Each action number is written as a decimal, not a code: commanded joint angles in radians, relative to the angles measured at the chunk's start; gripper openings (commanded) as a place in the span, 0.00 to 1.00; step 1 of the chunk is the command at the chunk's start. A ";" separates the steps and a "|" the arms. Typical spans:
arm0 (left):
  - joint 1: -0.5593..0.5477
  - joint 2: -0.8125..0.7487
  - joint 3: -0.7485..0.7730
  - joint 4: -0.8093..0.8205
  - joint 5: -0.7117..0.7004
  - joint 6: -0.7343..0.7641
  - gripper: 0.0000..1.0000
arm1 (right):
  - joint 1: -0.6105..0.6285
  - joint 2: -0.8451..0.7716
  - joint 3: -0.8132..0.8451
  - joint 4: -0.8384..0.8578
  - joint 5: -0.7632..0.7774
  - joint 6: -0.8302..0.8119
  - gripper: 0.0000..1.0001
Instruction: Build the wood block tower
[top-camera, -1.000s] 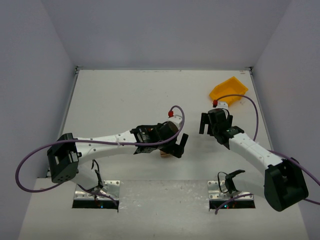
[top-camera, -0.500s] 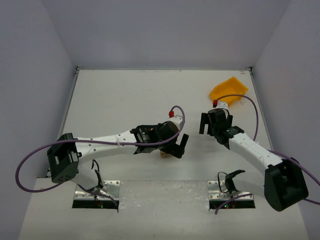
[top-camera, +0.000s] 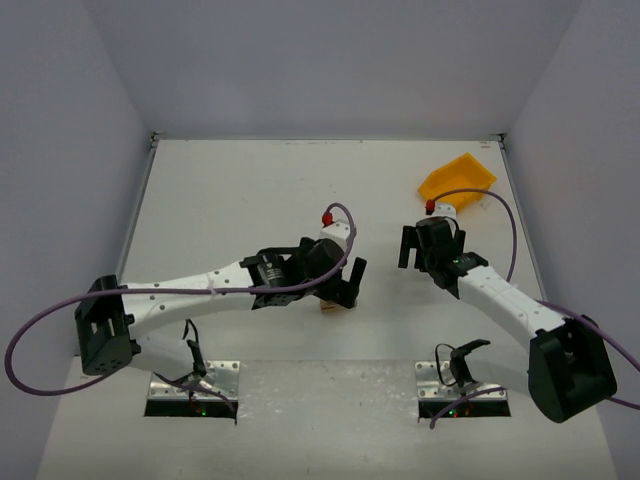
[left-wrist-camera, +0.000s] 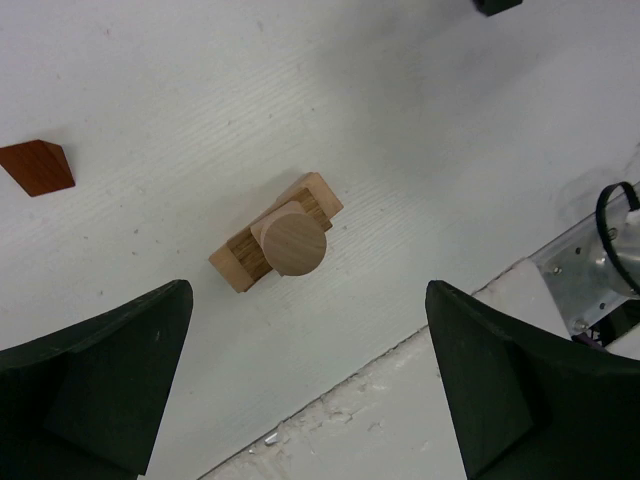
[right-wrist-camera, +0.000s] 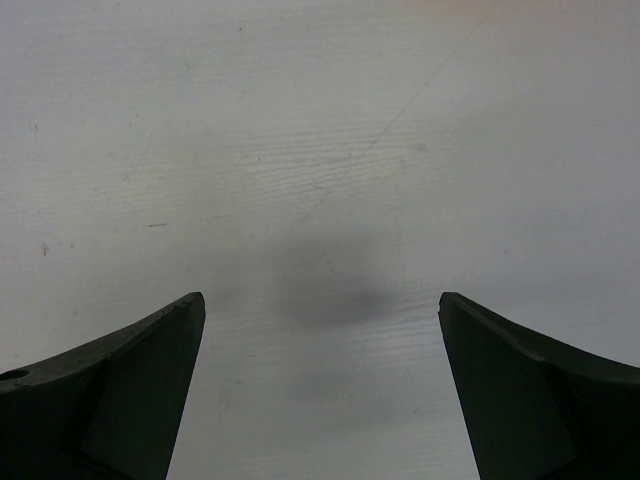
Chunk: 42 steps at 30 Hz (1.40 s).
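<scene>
Left gripper (left-wrist-camera: 308, 285) is hovering with its fingers spread wide and holding nothing, straddling the small tower (left-wrist-camera: 277, 245) from above. Any drop or sideways drift is risking a finger clipping the round top piece (left-wrist-camera: 296, 243) and knocking it off, since it seems to be resting on a narrow footing. The tower is standing close to the near edge of the table (left-wrist-camera: 430, 120), about midway along: pale tan blocks stacked, grain showing, capped by the round piece. A reddish-brown block (left-wrist-camera: 37, 167) is lying apart, unused. Right gripper (right-wrist-camera: 320, 297) is hanging spread and empty, between the tower and the yellow bin (top-camera: 457, 182).
</scene>
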 joint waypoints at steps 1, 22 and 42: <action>-0.008 -0.096 0.075 -0.028 -0.136 -0.009 1.00 | -0.002 -0.014 0.037 0.013 0.026 -0.003 0.99; 0.471 0.225 0.034 0.110 -0.007 -0.030 0.97 | -0.002 -0.017 0.035 0.011 0.014 -0.006 0.99; 0.473 0.422 0.054 0.166 0.046 0.021 0.68 | -0.003 -0.003 0.038 0.012 0.019 -0.006 0.99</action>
